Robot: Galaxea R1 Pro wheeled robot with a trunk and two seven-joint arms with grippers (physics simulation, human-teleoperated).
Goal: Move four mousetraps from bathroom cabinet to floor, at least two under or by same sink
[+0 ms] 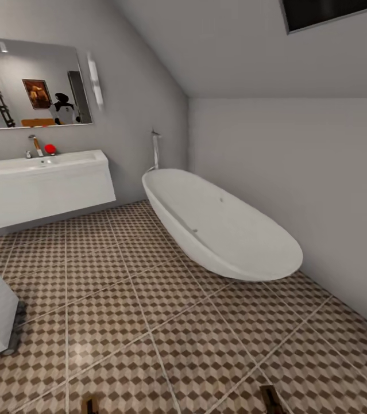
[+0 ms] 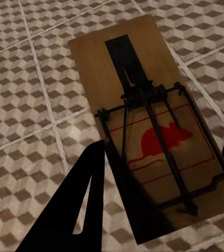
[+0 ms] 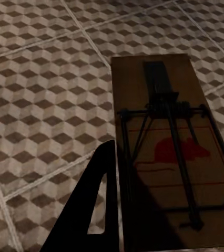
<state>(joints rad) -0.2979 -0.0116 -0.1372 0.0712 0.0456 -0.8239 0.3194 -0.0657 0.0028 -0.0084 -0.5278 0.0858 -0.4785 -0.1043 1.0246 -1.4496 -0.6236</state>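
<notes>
From where the head looks, the white bathtub (image 1: 223,230) sits empty against the sloped wall, and the long white bathroom sink (image 1: 42,187) hangs on the left wall under a mirror (image 1: 31,83), its basin bare apart from a chrome tap (image 1: 34,145) and a small red thing (image 1: 50,149) on the ledge behind it. The bathroom floor (image 1: 149,310) with its cube-pattern tiles spreads between them, and two dark tips poke up at the bottom edge of that view. The wrist cameras give what the head view does not. Along the left gripper (image 2: 162,168) a mousetrap (image 2: 149,121) is pinched between the two dark fingers (image 2: 75,210), its wooden board flat across the view with the wire bar, coil spring and red mouse print facing the camera, tiles showing behind it. The right gripper (image 3: 170,178) is likewise clamped on a second mousetrap (image 3: 167,142), one finger (image 3: 91,210) pressed against the board's long edge, the other just showing at the far edge; this trap lies in shadow, its red print dimmer. Both traps are in the grippers above the patterned tiles; whether they touch the floor I cannot tell.
</notes>
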